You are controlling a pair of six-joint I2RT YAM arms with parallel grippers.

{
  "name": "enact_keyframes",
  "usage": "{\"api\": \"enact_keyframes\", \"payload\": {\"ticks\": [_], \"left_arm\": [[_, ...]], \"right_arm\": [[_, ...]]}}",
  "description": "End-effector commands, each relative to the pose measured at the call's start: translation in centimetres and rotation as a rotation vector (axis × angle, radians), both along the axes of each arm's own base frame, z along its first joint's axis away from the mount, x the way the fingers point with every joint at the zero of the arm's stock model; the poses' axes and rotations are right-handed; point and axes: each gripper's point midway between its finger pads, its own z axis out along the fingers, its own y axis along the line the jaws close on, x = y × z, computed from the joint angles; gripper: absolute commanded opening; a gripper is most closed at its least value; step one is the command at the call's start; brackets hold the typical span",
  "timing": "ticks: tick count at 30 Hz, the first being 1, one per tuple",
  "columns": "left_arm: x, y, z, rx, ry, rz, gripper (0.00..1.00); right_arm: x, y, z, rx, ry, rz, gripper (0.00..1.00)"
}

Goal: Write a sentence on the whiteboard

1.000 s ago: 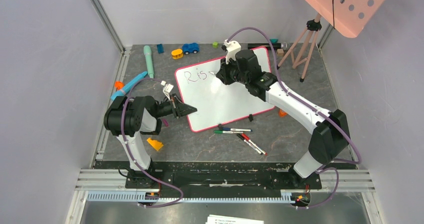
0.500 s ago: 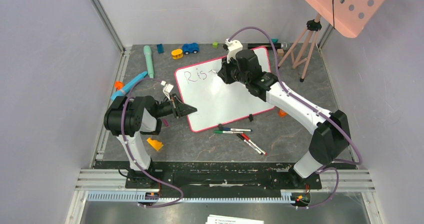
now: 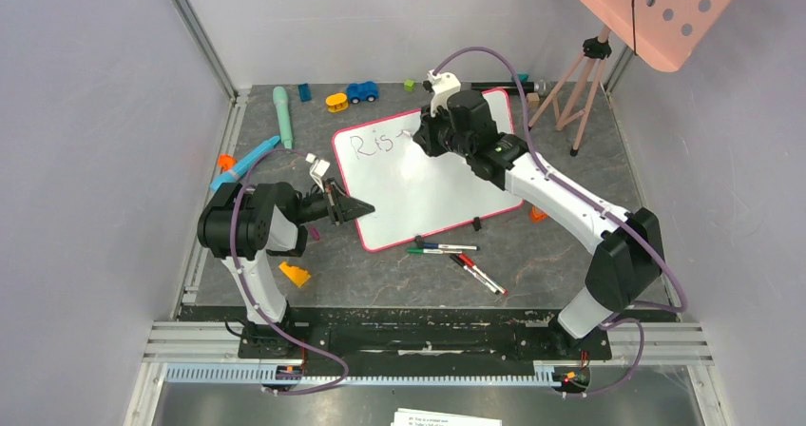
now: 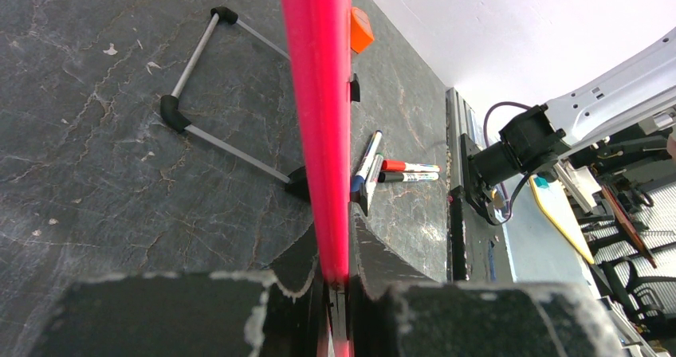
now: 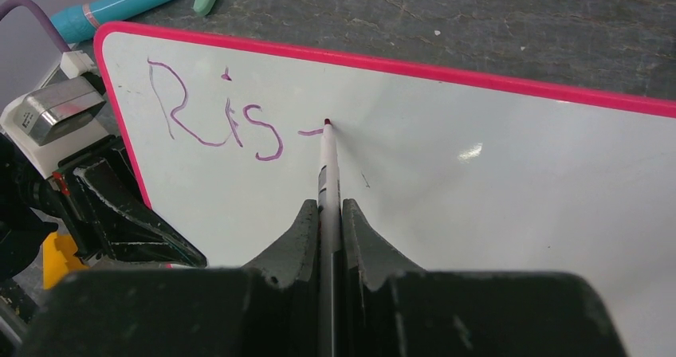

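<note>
Top view: the whiteboard (image 3: pixel 418 188) lies skewed at ctr frame on the dark table (image 3: pixel 380 274), pink rim all round, two black clip feet (image 3: pixel 476 223) on its lower edge. At the board's lower-left edge the left gripper (image 3: pixel 364 208) is pinched onto the rim. Left wrist view agrees: pink rim runs top to bottom thru ctr frame & ends clamped btwn the two black fingers (image 4: pixel 295 265).

Over the board's upper part, the right gripper (image 3: pixel 416 141) is clenched on a thin white marker (image 5: pixel 328 174). In right wrist view the marker's dark-red tip touches the white surface at the right end of a short dash.

The sentence (image 5: pixel 211 122) reads "Ris" + that dash so far, in purplish ink. It's upper left in right wrist view, near the board's rounded corner. In top view it sits at the board's upper-left corner.

Other stuff, top view:
- Just below the board are loose markers (image 3: pixel 445 249), w/ a red & black pair (image 3: pixel 480 276) to their lower right.
- Toward upper left of the table: mint tube (image 3: pixel 282 114), yellow piece (image 3: pixel 336 102), blue toy car (image 3: pixel 362 91).
- A blue pen-like thing (image 3: pixel 249 160) lies left of the board.
- An orange wedge (image 3: pixel 295 274) sits lower left, by the left arm.
- A tripod (image 3: pixel 575 84) stands upper right, w/ a salmon perforated panel (image 3: pixel 656 8) in the top-right corner
</note>
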Motion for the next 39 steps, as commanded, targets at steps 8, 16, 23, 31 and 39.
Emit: {"api": "enact_keyframes", "payload": {"ticks": [8, 16, 23, 31, 39], "left_arm": [[-1.4, -0.8, -0.2, 0.026, -0.135, -0.091, 0.02], [-1.4, -0.8, -0.1, 0.026, -0.136, -0.091, 0.02], [-1.4, -0.8, -0.1, 0.026, -0.136, -0.091, 0.02], [-1.4, -0.8, -0.1, 0.026, -0.136, -0.091, 0.02], [-1.4, -0.8, -0.1, 0.026, -0.138, -0.092, 0.02]], "right_arm": [[1.2, 0.7, 0.2, -0.002, -0.013, 0.019, 0.0], [0.8, 1.2, -0.4, -0.002, 0.009, 0.051, 0.0], [0.2, 0.7, -1.2, -0.016, 0.031, 0.051, 0.0], [-0.7, 0.2, -2.0, -0.023, 0.05, 0.052, 0.0], [-1.2, -0.9, -2.6, -0.052, 0.05, 0.029, 0.0]]}}
